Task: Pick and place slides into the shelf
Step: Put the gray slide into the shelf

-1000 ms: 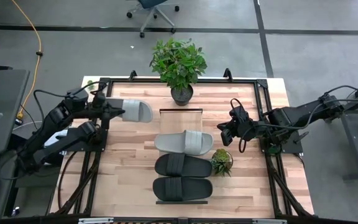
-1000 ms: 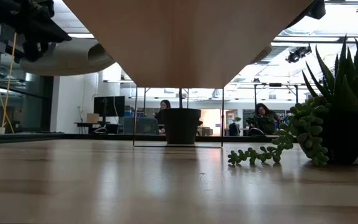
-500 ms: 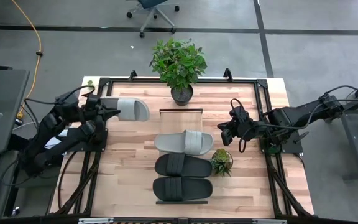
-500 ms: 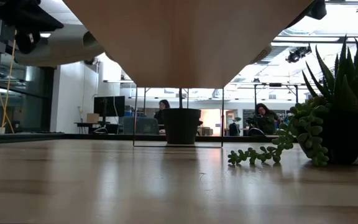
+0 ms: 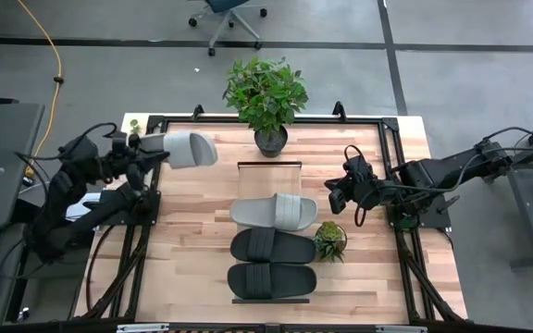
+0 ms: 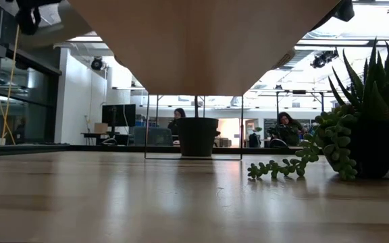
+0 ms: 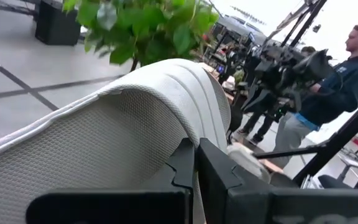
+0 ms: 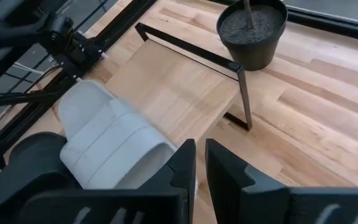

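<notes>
Lifted and swung away from the shelf since a second ago — the fourth slide, a light grey slide (image 5: 189, 149), now up off the worktop (image 5: 192, 268) and carried toward its far left corner, higher and farther left than before. Clenched on it at the strap: the left gripper (image 5: 143, 151), fingers (image 7: 188, 165) pressed together with the ribbed grey strap arching just past them in the left wrist view. Judged as a pick completed and the carry under way; placement not yet begun. Already lying across the shelf (image 5: 268, 166), side by side: a second light grey slide (image 5: 274, 212), then two black slides (image 5: 272, 245) nearer the front edge, leaving the bare pale board at the far end, next to the potted plant (image 5: 266, 97), as the likely slot for the one in the air. Hanging idle just right of the shelf, above the small succulent (image 5: 330, 240): the right gripper (image 5: 339, 196), fingers nearly closed and holding nothing, looking down on the empty end of the board and the grey slide beside it. Next move — by judgement only — a swing back right and a lowering onto that bare end, clear of the plant pot and the black end rail. Visible beyond the worktop in the left wrist view: a person in a dark top.
</notes>
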{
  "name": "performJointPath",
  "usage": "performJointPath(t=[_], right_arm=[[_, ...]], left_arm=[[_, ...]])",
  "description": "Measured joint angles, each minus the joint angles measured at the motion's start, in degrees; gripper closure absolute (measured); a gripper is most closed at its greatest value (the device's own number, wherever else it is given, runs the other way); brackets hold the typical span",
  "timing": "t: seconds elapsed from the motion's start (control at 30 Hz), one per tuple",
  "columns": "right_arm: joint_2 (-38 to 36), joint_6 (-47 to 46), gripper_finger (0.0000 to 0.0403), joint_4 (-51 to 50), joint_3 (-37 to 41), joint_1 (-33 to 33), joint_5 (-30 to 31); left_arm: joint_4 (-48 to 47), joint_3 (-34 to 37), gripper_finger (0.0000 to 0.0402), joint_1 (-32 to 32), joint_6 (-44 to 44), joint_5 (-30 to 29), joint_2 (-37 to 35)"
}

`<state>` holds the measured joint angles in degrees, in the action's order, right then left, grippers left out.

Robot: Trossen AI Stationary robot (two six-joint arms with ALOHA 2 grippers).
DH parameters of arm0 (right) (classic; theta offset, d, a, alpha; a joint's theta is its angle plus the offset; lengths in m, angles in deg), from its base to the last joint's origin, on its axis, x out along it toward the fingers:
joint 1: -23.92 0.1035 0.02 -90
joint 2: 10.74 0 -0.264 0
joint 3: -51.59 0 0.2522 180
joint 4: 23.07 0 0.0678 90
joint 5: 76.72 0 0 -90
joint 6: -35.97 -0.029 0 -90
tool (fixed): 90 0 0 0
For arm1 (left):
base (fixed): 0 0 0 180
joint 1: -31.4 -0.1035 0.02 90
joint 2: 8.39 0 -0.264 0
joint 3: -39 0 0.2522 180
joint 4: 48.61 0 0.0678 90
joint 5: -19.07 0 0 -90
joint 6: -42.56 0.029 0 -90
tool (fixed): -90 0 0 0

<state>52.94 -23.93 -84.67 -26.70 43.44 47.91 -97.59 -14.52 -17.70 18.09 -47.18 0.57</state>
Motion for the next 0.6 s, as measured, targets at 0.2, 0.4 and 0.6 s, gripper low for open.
performJointPath(t=[0.2,0.4,0.6], right_arm=[[0.0,1.28,0.0375,-0.23,0.0,-0.12,0.11],[0.0,1.86,0.0375,-0.45,0.0,-0.12,-0.15],[0.0,1.86,0.0375,-0.43,-0.01,-0.12,-0.6]], left_arm=[[-0.92,-6.65,0.0401,0.0,0.04,-0.42,5.18],[-2.09,-13.25,0.0401,0.0,1.2,-0.82,11.2],[-6.16,-19.03,0.0401,0.0,3.13,-2.23,18.24]])
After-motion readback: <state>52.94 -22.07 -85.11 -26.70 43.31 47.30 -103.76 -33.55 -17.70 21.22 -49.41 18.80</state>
